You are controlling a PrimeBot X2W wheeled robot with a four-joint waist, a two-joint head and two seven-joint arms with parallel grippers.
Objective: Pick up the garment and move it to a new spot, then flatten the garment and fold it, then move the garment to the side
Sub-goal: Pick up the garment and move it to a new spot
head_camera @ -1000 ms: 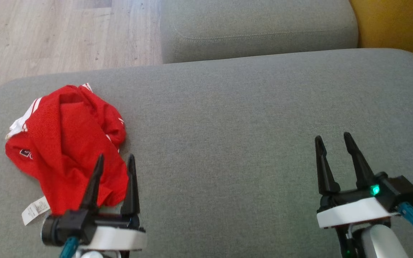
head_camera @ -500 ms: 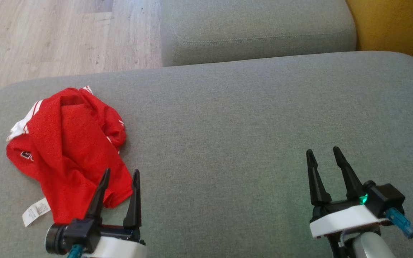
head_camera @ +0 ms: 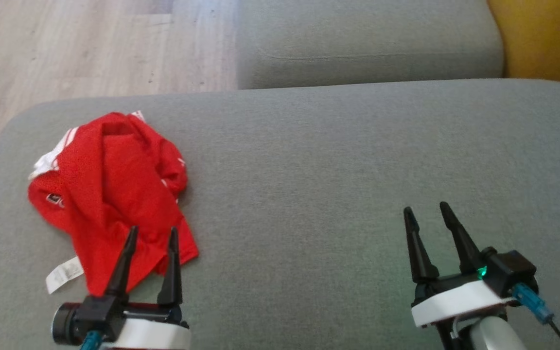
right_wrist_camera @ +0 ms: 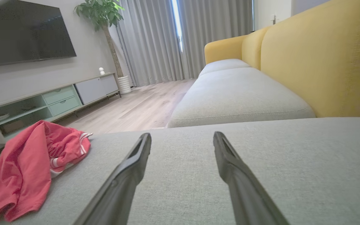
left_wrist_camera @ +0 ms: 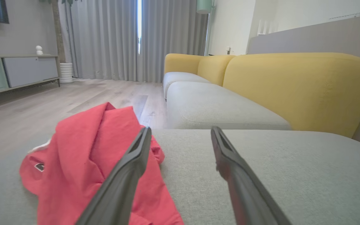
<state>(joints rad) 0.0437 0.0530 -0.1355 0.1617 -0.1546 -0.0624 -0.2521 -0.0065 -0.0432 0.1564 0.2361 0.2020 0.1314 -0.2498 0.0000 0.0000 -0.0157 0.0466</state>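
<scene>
The red garment (head_camera: 114, 194) is lying crumpled on the left part of a grey sofa seat cushion (head_camera: 319, 160), near that cushion's far left corner. White striped trim (head_camera: 52, 156) is showing along its left edge, and a white care label (head_camera: 64, 274) is trailing from its near edge onto the cushion. The left gripper (head_camera: 154, 228) is pointing at the garment's near right corner with its two dark fingers standing wide apart and holding nothing; in the head view the fingertips are overlapping the cloth, and in the left wrist view one finger is crossing in front of it, but whether they are touching it cannot be told. The right gripper (head_camera: 425, 206) is hanging over bare cushion well to the right of the garment, its fingers likewise spread and gripping nothing. Beyond the cushion a second grey seat cushion (head_camera: 367, 43) is adjoining it, with a yellow backrest (head_camera: 547, 39) at the right and a pale wood floor (head_camera: 90, 48) at the left. The right wrist view is also taking in a wall-mounted television (right_wrist_camera: 27, 31), a potted plant (right_wrist_camera: 100, 12) and a low cabinet (right_wrist_camera: 58, 97).
</scene>
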